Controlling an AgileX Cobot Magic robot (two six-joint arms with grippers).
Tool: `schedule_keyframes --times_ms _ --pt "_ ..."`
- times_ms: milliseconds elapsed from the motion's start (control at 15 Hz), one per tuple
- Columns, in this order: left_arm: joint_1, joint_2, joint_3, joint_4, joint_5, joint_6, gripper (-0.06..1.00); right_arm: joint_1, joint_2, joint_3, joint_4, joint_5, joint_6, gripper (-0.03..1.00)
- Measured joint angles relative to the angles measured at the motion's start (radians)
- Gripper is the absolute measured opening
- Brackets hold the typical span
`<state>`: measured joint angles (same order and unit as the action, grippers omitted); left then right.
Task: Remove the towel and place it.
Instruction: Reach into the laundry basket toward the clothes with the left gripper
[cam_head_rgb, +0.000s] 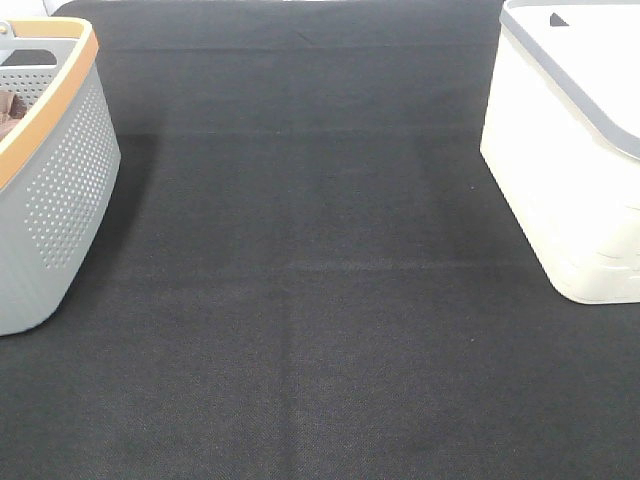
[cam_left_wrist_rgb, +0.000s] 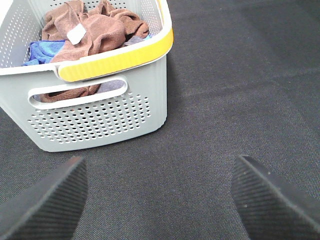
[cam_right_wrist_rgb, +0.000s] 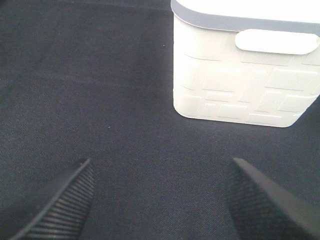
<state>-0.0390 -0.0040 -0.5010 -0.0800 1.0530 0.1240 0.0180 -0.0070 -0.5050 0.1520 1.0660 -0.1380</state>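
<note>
The towel (cam_left_wrist_rgb: 102, 30), reddish-brown with a small white tag (cam_left_wrist_rgb: 77, 35), lies crumpled inside the grey perforated basket (cam_left_wrist_rgb: 100, 115), on top of a blue cloth (cam_left_wrist_rgb: 42, 50). In the exterior high view the basket (cam_head_rgb: 60, 200) stands at the left edge, and only a sliver of brown cloth (cam_head_rgb: 8, 112) shows inside it. My left gripper (cam_left_wrist_rgb: 157, 165) is open and empty, high over the black mat, a short way in front of the basket. Over the mat near the white bin (cam_right_wrist_rgb: 240, 85), my right gripper (cam_right_wrist_rgb: 161, 167) is also open and empty. Neither gripper shows in the exterior high view.
The white bin (cam_head_rgb: 570, 170) with a grey rim stands at the right edge. A black fabric mat (cam_head_rgb: 320, 300) covers the table between basket and bin. The basket has a yellow-orange handle rim (cam_left_wrist_rgb: 115, 62), and more brown cloth (cam_left_wrist_rgb: 65, 92) shows through its handle slot.
</note>
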Motion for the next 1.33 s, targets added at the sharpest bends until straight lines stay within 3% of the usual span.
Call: schedule_keyframes --times_ms 1333 --pt "0.0 0.0 0.0 -0.004 0.0 0.0 0.76 0.0 0.0 0.0 0.0 0.0 0.0 0.7"
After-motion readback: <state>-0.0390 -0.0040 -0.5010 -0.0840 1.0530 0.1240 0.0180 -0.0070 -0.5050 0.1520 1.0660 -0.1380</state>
